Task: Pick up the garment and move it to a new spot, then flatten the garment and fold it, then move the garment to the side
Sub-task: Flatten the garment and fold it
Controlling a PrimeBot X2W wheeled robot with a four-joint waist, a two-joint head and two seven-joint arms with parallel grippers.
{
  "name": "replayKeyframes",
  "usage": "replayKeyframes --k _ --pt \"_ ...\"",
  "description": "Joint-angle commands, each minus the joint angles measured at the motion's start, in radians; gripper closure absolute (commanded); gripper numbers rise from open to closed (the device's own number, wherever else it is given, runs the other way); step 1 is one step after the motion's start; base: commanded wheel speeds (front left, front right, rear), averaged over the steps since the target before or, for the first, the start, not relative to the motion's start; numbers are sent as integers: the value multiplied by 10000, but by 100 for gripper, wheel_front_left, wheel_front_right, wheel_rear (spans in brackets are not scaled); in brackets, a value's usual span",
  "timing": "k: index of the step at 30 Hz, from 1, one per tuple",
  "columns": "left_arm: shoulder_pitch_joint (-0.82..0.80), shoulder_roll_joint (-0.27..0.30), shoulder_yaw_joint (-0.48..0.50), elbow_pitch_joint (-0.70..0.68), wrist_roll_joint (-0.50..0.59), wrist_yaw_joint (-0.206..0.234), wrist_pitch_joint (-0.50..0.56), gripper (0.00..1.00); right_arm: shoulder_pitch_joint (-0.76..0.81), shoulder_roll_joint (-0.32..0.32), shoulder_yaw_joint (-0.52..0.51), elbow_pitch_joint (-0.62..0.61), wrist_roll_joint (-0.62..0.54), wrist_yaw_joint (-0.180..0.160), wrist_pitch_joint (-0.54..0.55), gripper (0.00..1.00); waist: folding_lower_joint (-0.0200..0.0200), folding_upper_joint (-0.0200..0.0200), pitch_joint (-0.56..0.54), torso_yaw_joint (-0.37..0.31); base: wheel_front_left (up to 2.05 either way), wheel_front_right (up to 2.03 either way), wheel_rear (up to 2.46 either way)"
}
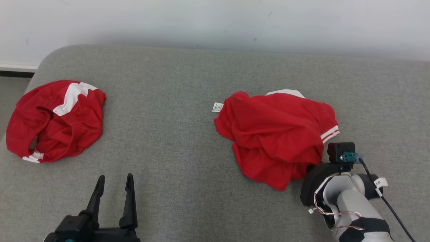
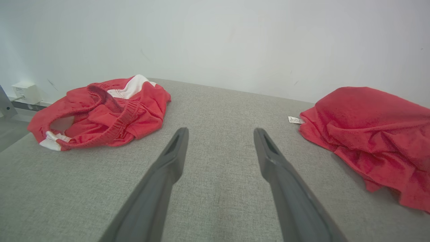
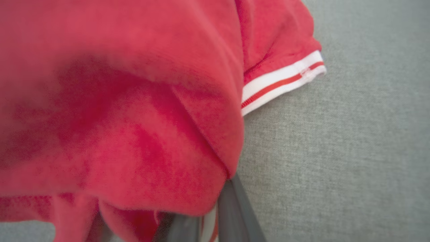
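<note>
The right pincer point(image 3: 210, 222) is clamped on a near-edge fold of the crumpled red garment point(image 1: 275, 134), which lies right of centre on the grey fabric surface point(image 1: 174, 141), evidently ready for lifting, while the left pincer point(image 1: 115, 176) waits with fingers apart.

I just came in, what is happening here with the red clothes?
The right gripper is pushed into the near edge of the crumpled red garment on the grey cushion, seemingly closed on cloth. The left gripper is open, holding nothing. A second red garment lies apart at the left.
</note>
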Motion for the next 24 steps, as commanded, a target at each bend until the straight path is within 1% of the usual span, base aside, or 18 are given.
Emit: replayKeyframes --k 1,4,7,8,12,15,19,22,24 --pt "64 -2 51 13 -80 -6 -13 0 -114 16 53 -277 -159 6 -248 100 -1 -1 -190 -174 0 0 0" --pt "196 1 99 36 -64 -7 -11 0 -335 26 305 -1025 -158 6 -560 100 -1 -1 -439 -344 0 0 0" --pt "331 -2 137 22 -46 1 -13 0 -540 27 744 -2049 4 6 -679 100 -1 -1 -694 -522 0 0 0" --pt "331 -2 137 22 -46 1 -13 0 -540 27 744 -2049 4 6 -679 100 -1 -1 -694 -522 0 0 0" --pt "491 0 171 5 -17 -6 -13 0 -839 32 1518 -3538 429 6 -412 100 -1 -1 -955 -702 0 0 0" --pt "536 -2 178 -17 -8 -15 -11 0 -1140 -3 2038 -4402 744 6 -42 100 -1 -1 -1075 -775 0 0 0" --pt "585 0 193 -19 -16 -25 -13 0 -1846 -191 2871 -5000 1236 6 414 100 -1 -1 -1117 -814 0 0 0" --pt "578 1 203 -47 -42 -46 -13 0 -2562 -216 3472 -5146 1520 6 546 100 -1 -1 -1099 -837 0 0 0" --pt "578 -2 207 -67 -53 -72 -11 0 -3342 -183 3878 -5179 1911 6 527 100 -1 -1 -1069 -838 0 0 0"
